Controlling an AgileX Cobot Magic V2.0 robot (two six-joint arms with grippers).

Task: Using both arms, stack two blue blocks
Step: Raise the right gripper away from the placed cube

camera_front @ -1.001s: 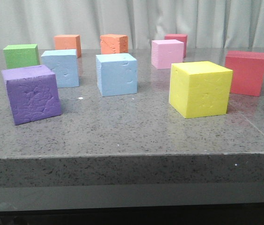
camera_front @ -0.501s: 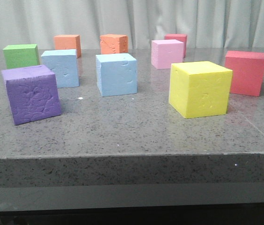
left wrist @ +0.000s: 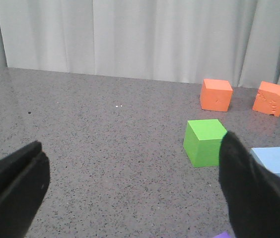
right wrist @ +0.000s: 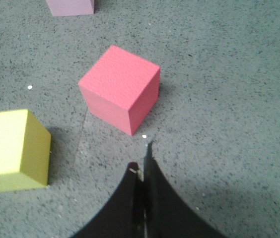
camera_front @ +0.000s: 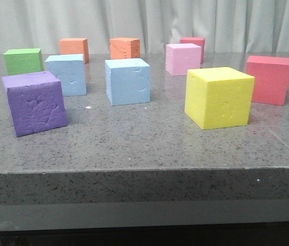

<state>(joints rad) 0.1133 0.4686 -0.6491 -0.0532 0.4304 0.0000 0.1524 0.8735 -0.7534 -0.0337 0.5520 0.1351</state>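
Beside the green cube (camera_front: 23, 60) on the worktop (camera_front: 134, 143) stand both blue blocks (camera_front: 66, 74) (camera_front: 128, 81), apart, unstacked. Left end effector (left wrist: 130, 198) is spread wide with one block's corner just beyond its finger, so judged nearer. Right end effector (right wrist: 141, 198) is closed, empty, beside the red cube (right wrist: 120, 89).

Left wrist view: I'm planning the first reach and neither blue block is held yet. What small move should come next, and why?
Probably ease the left hand toward the nearer blue block. Its fingers are spread wide with nothing between them, while the right hand is shut above bare table by the red block, away from both blue blocks.
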